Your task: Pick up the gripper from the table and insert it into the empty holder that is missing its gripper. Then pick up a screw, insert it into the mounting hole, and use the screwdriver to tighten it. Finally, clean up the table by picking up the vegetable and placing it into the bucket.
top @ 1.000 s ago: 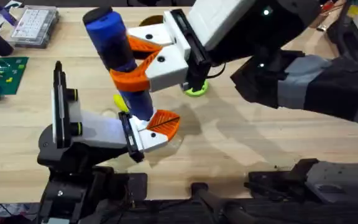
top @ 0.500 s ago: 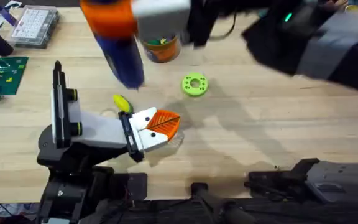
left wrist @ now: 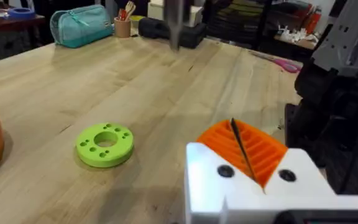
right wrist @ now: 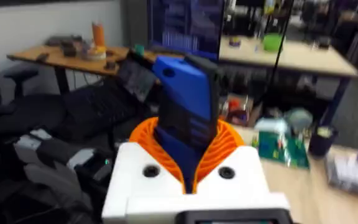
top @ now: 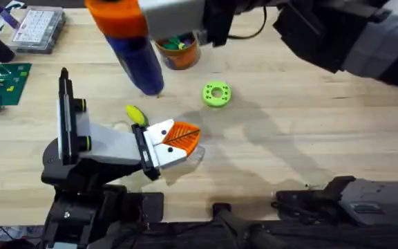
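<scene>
Screwdriver point(top: 135, 55) rose clear of the left end effector point(top: 175, 138), clamped in your right end effector point(top: 140, 14); left looked closed, empty; vegetable point(top: 135, 115) remained.

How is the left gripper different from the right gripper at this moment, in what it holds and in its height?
The right gripper is shut on the blue screwdriver and holds it up above the table, tip pointing down. The left gripper holds nothing; its pads are closed together and it sits low by the tabletop, next to the yellow vegetable. Both have white fingers with orange ribbed pads.
</scene>
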